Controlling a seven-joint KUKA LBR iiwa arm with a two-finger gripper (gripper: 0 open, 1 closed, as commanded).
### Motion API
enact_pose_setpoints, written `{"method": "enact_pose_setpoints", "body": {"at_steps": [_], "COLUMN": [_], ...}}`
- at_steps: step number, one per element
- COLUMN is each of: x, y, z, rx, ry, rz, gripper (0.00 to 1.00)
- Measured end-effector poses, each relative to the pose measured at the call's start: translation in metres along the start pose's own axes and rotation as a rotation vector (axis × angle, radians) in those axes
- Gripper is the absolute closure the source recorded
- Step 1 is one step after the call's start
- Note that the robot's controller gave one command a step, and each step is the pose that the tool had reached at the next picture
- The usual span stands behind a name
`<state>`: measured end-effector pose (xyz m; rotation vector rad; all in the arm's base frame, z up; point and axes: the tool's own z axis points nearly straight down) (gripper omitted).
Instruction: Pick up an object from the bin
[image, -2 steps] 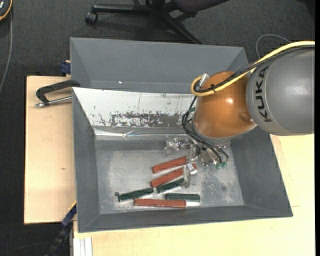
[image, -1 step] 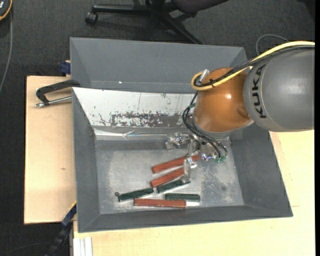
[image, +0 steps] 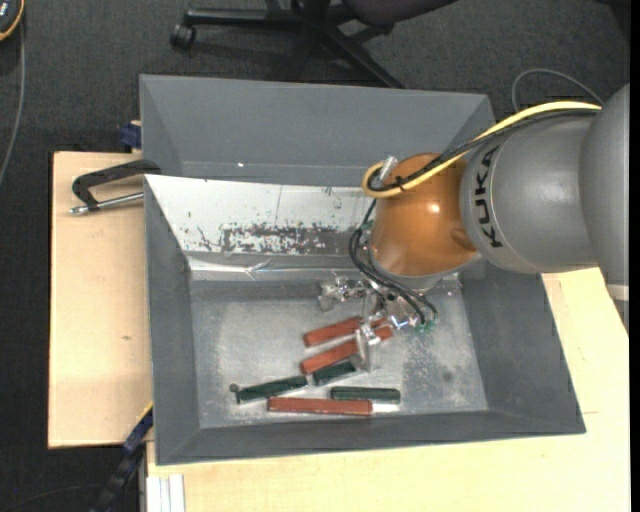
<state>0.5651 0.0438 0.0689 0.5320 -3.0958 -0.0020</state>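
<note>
where gripper (image: 367, 335) sits among red sticks (image: 328, 334), green sticks (image: 270, 388) lie just below; jaws: cannot tell.

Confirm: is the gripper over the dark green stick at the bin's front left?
No: the gripper is above the red sticks mid-floor; the dark green stick lies apart toward the front.

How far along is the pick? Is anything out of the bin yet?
Done: the gripper sits low inside the grey metal bin, right at the upper red marker-like stick mid-floor. In hand: I can't tell whether it grips that stick. Left: the lift. That stick, the red-and-green stick and the dark green stick nearer the front wall all lie on the floor.
</note>
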Motion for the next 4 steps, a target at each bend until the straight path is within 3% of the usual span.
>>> {"method": "enact_pose_setpoints", "body": {"at_steps": [1,3,4], "x": [0.003,0.004,0.007], "y": [0.002,0.003,0.003], "z": [-0.005,-0.009,-0.028], "rx": [-0.002,-0.002,-0.003], "ry": [-0.004,-0.003,0.003], "rz": [-0.136,-0.137,-0.137], "gripper": [1.00,1.00,1.00]}}
